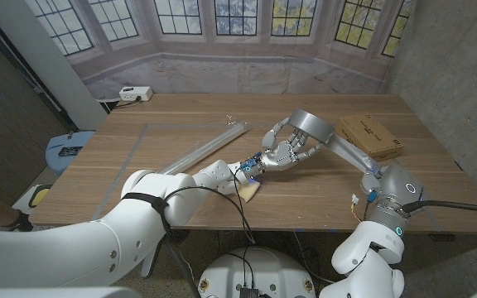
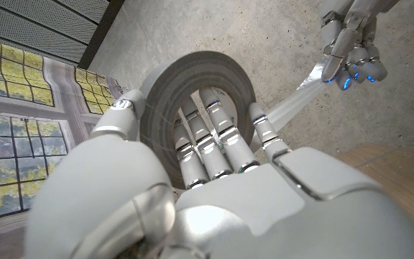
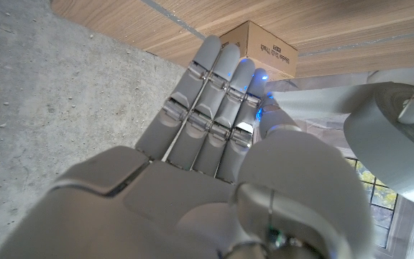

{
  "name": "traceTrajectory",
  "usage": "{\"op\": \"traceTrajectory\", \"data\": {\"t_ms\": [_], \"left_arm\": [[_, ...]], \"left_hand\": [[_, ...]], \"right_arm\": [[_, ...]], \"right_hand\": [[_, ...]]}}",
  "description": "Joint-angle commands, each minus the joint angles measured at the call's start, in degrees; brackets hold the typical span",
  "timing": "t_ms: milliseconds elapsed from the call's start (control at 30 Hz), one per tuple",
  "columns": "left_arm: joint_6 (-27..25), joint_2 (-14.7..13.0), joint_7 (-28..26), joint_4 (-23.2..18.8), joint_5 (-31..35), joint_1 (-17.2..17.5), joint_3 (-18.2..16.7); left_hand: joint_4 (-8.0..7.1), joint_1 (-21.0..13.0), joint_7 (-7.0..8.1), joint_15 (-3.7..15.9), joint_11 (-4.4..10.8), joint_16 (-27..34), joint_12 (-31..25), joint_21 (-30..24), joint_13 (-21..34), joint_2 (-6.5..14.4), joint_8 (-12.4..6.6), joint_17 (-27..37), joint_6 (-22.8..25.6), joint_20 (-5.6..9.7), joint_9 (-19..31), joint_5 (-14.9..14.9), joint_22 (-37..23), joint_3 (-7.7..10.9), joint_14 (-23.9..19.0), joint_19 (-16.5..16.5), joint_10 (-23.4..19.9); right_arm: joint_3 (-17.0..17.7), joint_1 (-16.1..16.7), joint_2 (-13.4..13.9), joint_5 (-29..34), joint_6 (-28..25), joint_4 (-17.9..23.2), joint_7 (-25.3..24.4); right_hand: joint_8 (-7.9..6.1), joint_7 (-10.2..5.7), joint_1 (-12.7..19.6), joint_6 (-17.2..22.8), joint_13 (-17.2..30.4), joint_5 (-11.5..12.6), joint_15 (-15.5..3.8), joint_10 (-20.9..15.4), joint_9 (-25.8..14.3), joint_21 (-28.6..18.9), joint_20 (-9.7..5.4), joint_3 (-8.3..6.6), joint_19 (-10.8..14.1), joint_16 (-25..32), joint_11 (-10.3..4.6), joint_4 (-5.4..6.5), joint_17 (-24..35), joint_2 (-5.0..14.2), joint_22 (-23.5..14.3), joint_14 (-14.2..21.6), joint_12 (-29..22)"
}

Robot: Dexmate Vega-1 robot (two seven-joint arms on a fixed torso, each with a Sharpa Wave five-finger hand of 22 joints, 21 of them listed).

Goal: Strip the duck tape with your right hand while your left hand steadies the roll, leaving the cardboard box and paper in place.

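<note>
The roll (image 2: 192,93) is gripped by the left hand (image 2: 192,187) near the middle of the table (image 1: 180,112), toward its front edge, with fingers hooked through the core. The tape's free end (image 2: 293,101) is pinched by the right hand (image 3: 214,144), and a short strip is stretched between the two. The pull should be made steadily, away from the roll, with the strip kept taut and flat. The box (image 1: 371,135) lies untouched toward the right edge.

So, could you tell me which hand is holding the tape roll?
The left hand: its fingers reach through the roll, while the right hand pinches the pulled strip.
</note>
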State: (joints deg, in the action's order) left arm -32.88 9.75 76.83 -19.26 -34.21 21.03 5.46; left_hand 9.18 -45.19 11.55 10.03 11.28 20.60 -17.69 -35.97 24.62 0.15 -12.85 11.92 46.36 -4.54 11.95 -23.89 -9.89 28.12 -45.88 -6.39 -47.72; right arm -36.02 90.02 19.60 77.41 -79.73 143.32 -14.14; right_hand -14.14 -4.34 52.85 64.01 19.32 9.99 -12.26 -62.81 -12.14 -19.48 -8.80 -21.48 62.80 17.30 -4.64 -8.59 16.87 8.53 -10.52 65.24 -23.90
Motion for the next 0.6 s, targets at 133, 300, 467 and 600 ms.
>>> {"op": "traceTrajectory", "data": {"t_ms": [133,300,467,600], "left_arm": [[-0.1,-0.1,0.0,0.0,0.8,0.0,-0.7],[0.1,0.1,-0.5,0.0,1.2,-0.1,-1.4],[0.1,0.2,-0.6,0.0,1.7,-0.2,-2.1],[0.2,0.2,-0.8,0.0,2.1,-0.2,-2.6]], "left_hand": [[-0.13,-7.6,0.21,2.3,-0.02,0.4,-0.1,0.3,0.4,8.1,0.06,1.6,0.1,-0.2,0.0,0.4,0.0,0.01,-3.0,-0.5,0.0],[-0.13,-7.5,0.29,2.32,0.04,0.4,-0.1,0.4,0.5,8.0,0.17,1.7,-0.1,-0.22,0.0,0.5,0.0,0.03,-3.1,-0.5,-0.1],[-0.18,-7.4,0.35,2.29,0.11,0.4,-0.1,0.5,0.6,8.1,0.21,1.7,-0.1,-0.25,0.0,0.5,0.0,0.05,-3.0,-0.5,-0.1],[-0.19,-7.3,0.38,2.27,0.15,0.3,-0.1,0.6,0.6,8.0,0.24,1.7,-0.1,-0.22,0.0,0.6,0.0,0.07,-3.0,-0.6,-0.1]], "right_arm": [[0.4,1.3,-2.1,3.6,0.4,-0.5,0.4],[0.8,1.9,-3.2,5.0,1.3,-0.8,0.4],[1.5,2.5,-4.6,5.8,2.8,-1.2,0.3],[2.1,3.0,-5.6,6.6,4.0,-1.5,0.2]], "right_hand": [[0.39,0.02,0.7,0.7,0.2,0.4,-0.95,-0.4,-0.1,-0.3,0.25,0.03,0.0,0.0,-0.29,0.13,0.2,0.03,-0.2,0.4,0.2],[0.45,0.08,0.6,0.6,0.2,0.4,-0.84,-0.4,-0.1,-0.3,0.23,0.06,0.0,-0.2,-0.12,0.2,0.2,0.03,-0.2,0.4,0.3],[0.5,0.15,0.7,0.6,0.3,0.4,-0.86,-0.4,-0.1,-0.3,0.21,0.06,-0.1,-0.3,-0.12,0.2,0.2,0.05,-0.2,0.3,0.3],[0.49,0.04,0.8,0.6,0.4,0.4,-1.02,-0.6,-0.1,-0.3,0.22,0.03,0.0,-0.3,-0.18,0.11,0.4,0.06,-0.2,0.4,0.3]]}}
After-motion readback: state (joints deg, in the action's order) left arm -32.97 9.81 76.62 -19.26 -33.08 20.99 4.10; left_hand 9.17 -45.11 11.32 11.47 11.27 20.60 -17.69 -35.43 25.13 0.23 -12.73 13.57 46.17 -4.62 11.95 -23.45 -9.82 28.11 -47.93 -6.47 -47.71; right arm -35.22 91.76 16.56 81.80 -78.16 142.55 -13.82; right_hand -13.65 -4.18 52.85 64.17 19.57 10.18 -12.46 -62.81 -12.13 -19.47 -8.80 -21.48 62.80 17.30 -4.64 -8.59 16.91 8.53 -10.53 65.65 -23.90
